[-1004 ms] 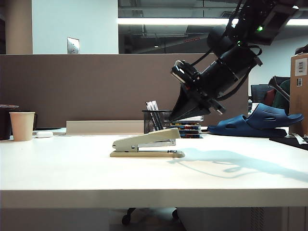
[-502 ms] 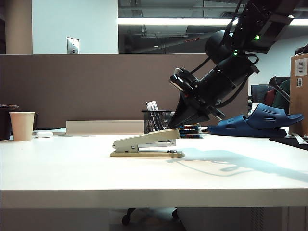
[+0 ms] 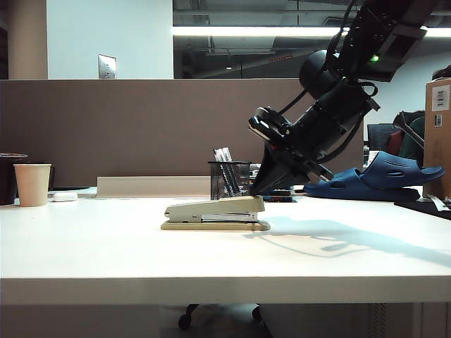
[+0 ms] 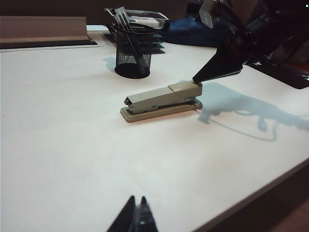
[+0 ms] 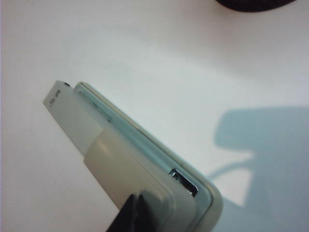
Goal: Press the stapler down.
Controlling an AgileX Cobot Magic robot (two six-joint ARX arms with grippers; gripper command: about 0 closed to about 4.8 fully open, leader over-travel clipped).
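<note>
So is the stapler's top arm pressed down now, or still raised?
Pressed down. The stapler's top arm lies nearly flat over its base, with the shut right hand bearing on its front end. The left hand is shut, well clear.

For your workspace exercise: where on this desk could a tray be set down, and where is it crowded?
Free: the bare table in front of the stapler, and between it and the paper cup. Crowded: behind, by the pen holder and the right gripper.

Right hand point(image 5: 136, 212) fingertips together, touching stapler point(image 5: 116, 159) top, white table point(image 5: 159, 63), shadow
</note>
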